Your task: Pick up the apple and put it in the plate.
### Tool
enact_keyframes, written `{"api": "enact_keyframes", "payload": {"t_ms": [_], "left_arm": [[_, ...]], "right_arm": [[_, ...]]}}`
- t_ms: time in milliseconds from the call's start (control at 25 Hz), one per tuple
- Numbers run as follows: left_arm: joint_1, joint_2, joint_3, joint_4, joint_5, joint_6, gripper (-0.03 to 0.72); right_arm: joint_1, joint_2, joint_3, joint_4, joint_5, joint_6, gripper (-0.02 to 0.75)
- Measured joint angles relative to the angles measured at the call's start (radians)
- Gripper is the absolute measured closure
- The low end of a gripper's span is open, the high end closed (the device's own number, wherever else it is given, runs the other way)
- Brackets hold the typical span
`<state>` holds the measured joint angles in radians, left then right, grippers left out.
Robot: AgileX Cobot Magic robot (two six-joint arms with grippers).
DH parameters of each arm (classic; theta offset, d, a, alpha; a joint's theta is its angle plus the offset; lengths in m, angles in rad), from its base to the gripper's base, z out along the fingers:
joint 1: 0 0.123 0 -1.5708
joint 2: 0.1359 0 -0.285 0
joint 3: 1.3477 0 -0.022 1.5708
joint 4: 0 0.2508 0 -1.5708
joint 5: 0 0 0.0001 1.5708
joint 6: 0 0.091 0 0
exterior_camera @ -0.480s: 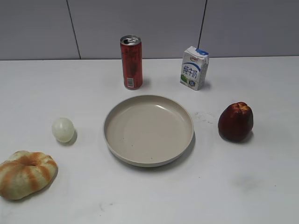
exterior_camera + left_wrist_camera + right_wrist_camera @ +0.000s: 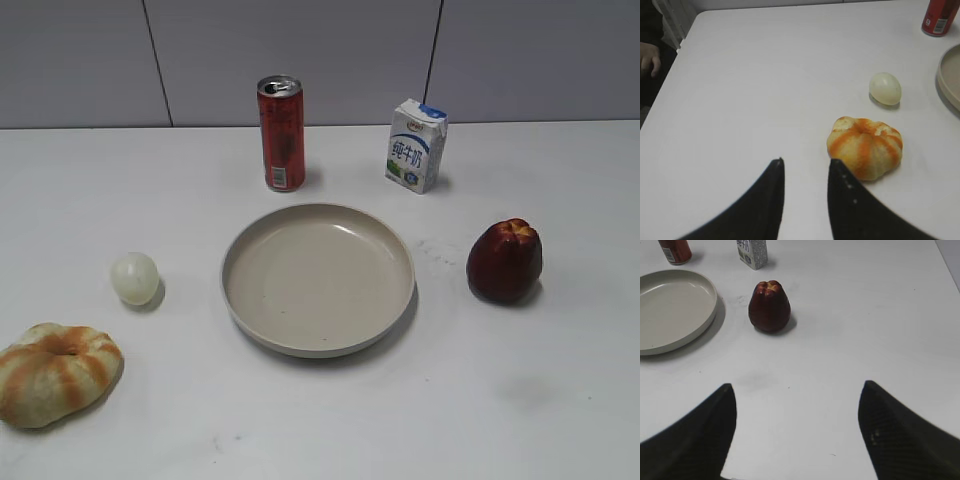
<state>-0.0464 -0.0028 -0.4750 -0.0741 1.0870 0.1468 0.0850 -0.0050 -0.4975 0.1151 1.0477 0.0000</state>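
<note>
Right wrist view: right gripper spread wide and empty above the white surface, then apple upright farther on, just right of the plate but apart from it, with milk carton and can beyond. Left wrist view: left gripper parted narrowly, holding nothing, with bun near its right fingertip and pale ball past that.
</note>
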Motion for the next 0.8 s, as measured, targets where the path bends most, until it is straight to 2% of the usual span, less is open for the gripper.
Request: {"api": "enact_keyframes", "payload": {"t_ms": [200,400,800], "left_arm": [[0.000,0.000,0.000,0.000,0.000,0.000,0.454],[0.000,0.000,0.000,0.000,0.000,0.000,0.454],[0.000,0.000,0.000,0.000,0.000,0.000,0.454]], "right_arm": [[0.000,0.107,-0.045,0.000,-0.098,0.000,0.167],[0.000,0.311,-0.121,0.000,-0.190,0.000,0.167],[0.000,0.773,-0.313,0.001,-0.213,0.000,0.167]]}}
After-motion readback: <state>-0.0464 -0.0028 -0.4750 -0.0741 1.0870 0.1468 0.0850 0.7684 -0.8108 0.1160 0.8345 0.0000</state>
